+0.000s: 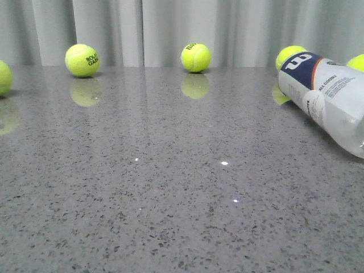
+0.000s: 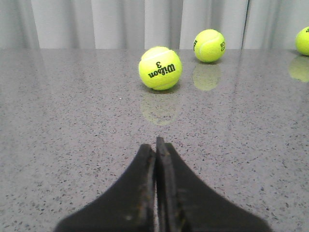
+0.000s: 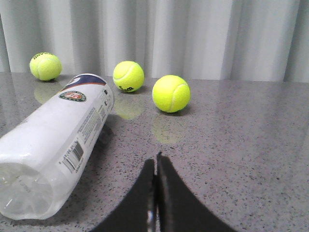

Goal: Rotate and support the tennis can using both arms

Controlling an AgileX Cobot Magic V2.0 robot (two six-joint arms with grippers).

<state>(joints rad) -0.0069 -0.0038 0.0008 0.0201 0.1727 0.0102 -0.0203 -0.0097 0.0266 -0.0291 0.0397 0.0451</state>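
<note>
The can (image 1: 330,96) lies on its side at the counter's (image 1: 170,187) right edge — label end toward the curtain, clear end nearer the camera. Balls (image 1: 195,57) sit along the back. The left hand (image 2: 156,145) has its fingers pressed together, holding nothing; the right hand (image 3: 156,162) likewise — beside the can, apart from it.

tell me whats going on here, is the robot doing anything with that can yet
Not yet. The tennis can lies on its side on the grey table, touched by neither arm. The left gripper and the right gripper are both shut and hold nothing, the right one close beside the can. Loose tennis balls sit scattered near the back curtain.
</note>
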